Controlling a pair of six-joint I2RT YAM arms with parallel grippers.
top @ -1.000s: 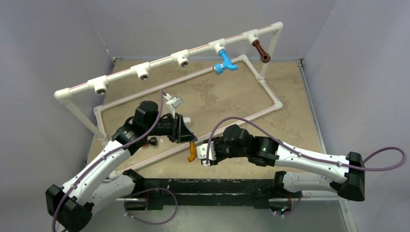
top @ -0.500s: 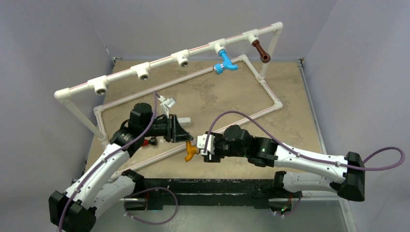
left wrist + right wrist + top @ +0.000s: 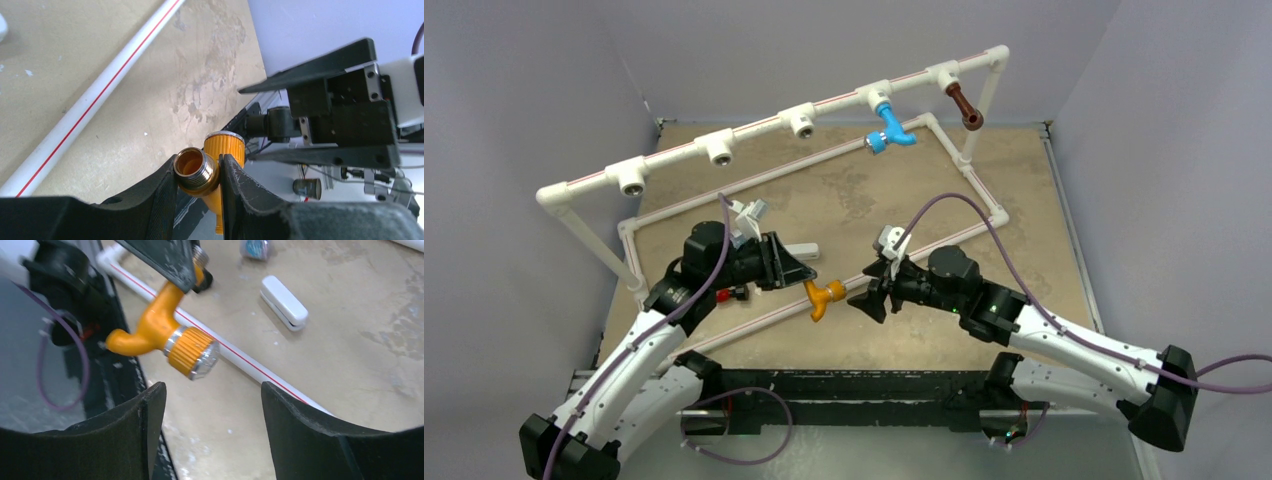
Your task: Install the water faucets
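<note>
My left gripper (image 3: 810, 284) is shut on the orange-yellow water faucet (image 3: 825, 298), well above the table's near middle. In the left wrist view its jaws (image 3: 199, 166) clamp the neck just behind the silver threaded end (image 3: 196, 170). The knurled knob (image 3: 192, 353) points toward my right gripper (image 3: 865, 296), the bent spout toward the table's near edge. That gripper stands open a short way to the right, with nothing between its fingers (image 3: 212, 390). The light blue faucet (image 3: 889, 128) and the dark brown faucet (image 3: 965, 106) hang from tee fittings on the raised white pipe at the back right.
Three tee fittings with bare silver sockets (image 3: 801, 121) (image 3: 719, 149) (image 3: 629, 179) sit along the raised pipe. The frame's floor pipe with a red stripe (image 3: 754, 316) (image 3: 90, 105) runs under both grippers. A small white block (image 3: 803, 250) (image 3: 283, 302) lies on the table.
My right gripper has opened, let go of the orange-yellow faucet and drawn back to the right. The left gripper keeps the faucet and has turned it.
</note>
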